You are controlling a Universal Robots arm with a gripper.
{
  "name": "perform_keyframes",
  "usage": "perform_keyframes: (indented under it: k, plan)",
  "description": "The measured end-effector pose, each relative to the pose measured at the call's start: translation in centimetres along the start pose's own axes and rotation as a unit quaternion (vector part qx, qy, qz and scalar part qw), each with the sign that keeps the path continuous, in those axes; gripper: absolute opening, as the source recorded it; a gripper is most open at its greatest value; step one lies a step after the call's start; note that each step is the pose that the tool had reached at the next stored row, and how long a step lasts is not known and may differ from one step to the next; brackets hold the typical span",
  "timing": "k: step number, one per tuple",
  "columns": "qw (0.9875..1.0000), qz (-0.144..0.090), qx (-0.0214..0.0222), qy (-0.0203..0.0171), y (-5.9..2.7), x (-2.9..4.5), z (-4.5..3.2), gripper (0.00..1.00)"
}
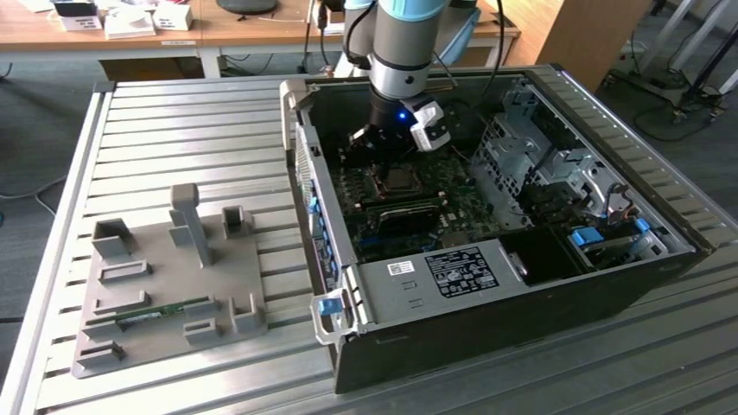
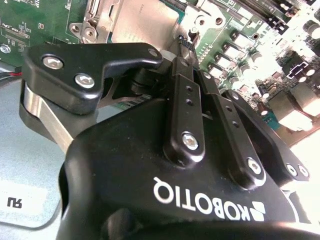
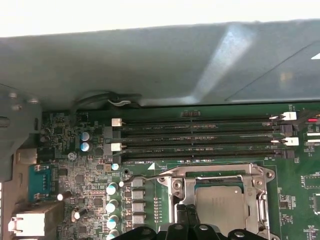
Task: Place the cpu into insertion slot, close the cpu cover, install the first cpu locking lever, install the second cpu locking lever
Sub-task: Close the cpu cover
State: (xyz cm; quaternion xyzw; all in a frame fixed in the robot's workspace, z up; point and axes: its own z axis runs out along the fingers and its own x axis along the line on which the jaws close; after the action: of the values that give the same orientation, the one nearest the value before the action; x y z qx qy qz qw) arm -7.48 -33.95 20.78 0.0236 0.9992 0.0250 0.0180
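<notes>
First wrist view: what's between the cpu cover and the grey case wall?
Parallel black memory slots lie between the cpu cover and case wall, in the first wrist view.

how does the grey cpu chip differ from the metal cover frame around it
The small flat square silvery-grey cpu is a solid plate; the thin silvery metal square-frame cpu cover is open in the middle. The cpu is smaller and sits within the opening, while the cpu cover surrounds it. The cpu's face is plain; the cpu cover has tabs and holes at its corners. Both are silvery, square and lie flat on the green board.
</notes>
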Motion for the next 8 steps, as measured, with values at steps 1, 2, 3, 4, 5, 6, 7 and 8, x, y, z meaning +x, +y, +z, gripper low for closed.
perform_keyframes:
  k: [1, 2, 3, 4, 5, 6, 7, 8]
  plan:
    - [1.0, 0.0, 0.0, 0.0, 0.0, 0.01, 0.06, 0.11]
    - [1.0, 0.0, 0.0001, 0.0, -0.01, 0.01, 0.06, 0.11]
    - [1.0, 0.0, 0.0001, 0.0, -0.01, 0.01, 0.06, 0.11]
    - [1.0, 0.0, 0.0001, 0.0, -0.01, 0.01, 0.06, 0.11]
    - [1.0, 0.0, 0.0, 0.0, -0.01, 0.01, 0.08, 0.11]
    - [1.0, 0.0, -0.0001, -0.0001, 0.0, 0.01, 0.13, 0.11]
    - [1.0, 0.0, -0.0001, -0.0001, 0.0, 0.01, 0.18, 0.11]
    - [1.0, 0.0, 0.0, 0.0, -0.01, 0.01, 0.23, 0.11]
